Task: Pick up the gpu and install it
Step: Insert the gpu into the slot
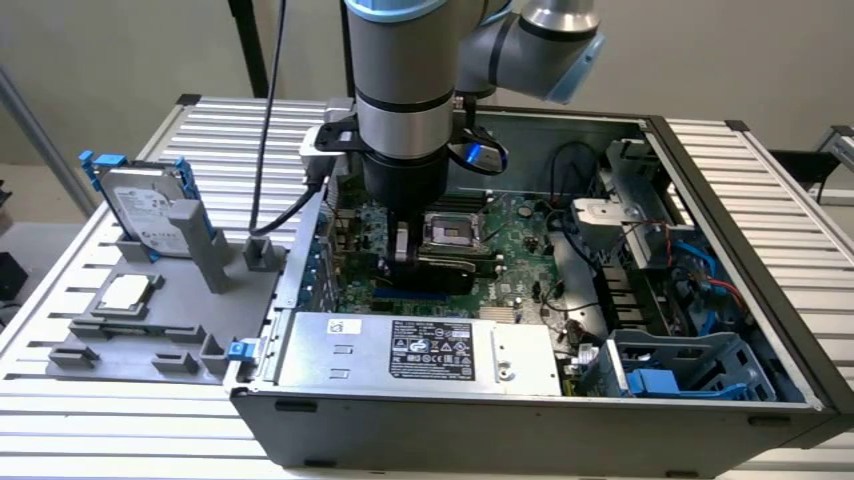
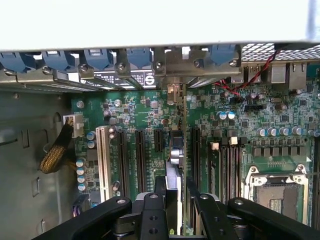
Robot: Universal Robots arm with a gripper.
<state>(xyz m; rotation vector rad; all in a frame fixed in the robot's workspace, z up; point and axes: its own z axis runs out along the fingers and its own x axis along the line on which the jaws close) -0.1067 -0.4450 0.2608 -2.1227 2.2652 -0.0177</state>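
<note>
gpu point(image 2: 176, 150) near end behind gripper point(image 2: 176, 196)

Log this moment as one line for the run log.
gripper: shut on gpu | gpu: on edge over motherboard slots, bracket at case rear | seated: cannot tell

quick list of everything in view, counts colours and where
table: one, white slats, underneath
pc case: one, grey, open, on the table
motherboard: one, green, pc case floor
gpu: one, black and green, upright over the motherboard slots
power supply: one, silver, pc case's near wall
fixture: one, grey, exterior view's left of the pc case
hard drive: one, silver with blue rails, upright on the fixture
processor chip: one, silver, flat on the fixture
arm: one, grey, reaching into the pc case
pincer: one, black, closed on the gpu
</note>
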